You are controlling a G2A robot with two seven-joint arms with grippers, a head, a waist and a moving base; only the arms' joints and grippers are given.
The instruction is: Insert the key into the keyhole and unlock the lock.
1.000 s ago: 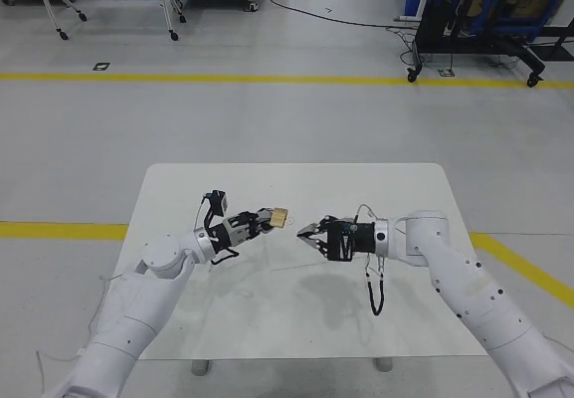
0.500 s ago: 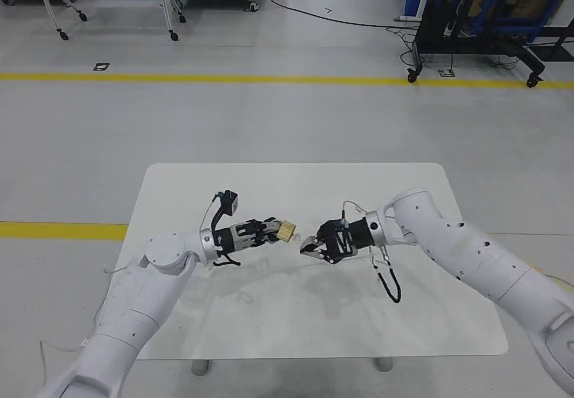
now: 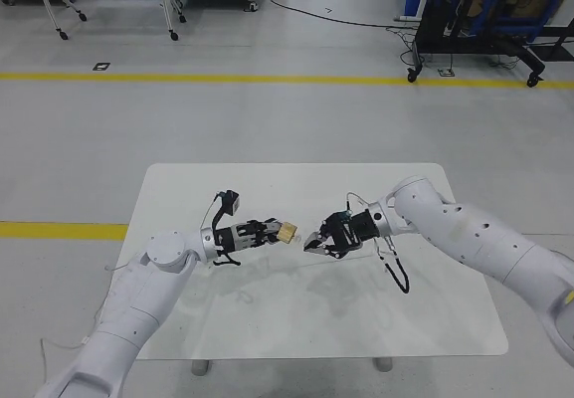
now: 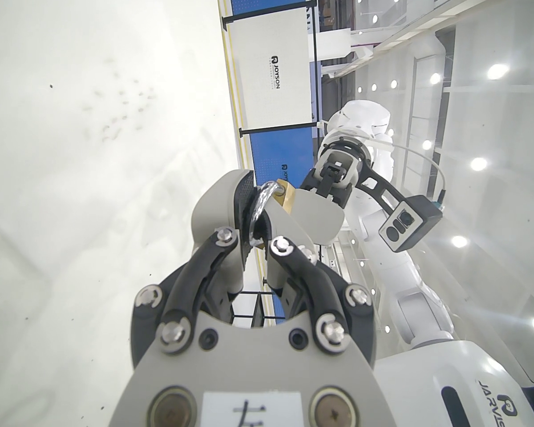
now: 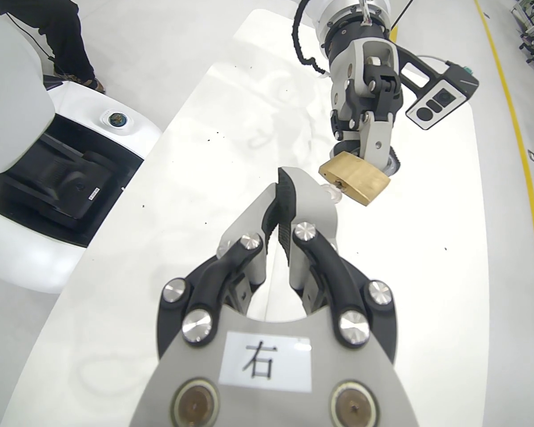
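Right gripper (image 5: 289,195): jaws shut and empty, the key's clear head showing at the padlock, apart from the pads. Key sticks out of the keyhole face of the brass padlock (image 5: 360,179); how deep it sits, cannot tell. Beyond it, left gripper (image 5: 370,156) clamps the padlock by the shackle, in the air over the table (image 3: 267,318). Judged: insertion under way. Grip the key's head, keep blade in line with keyway, push gently, left arm rigid, twist only once seated
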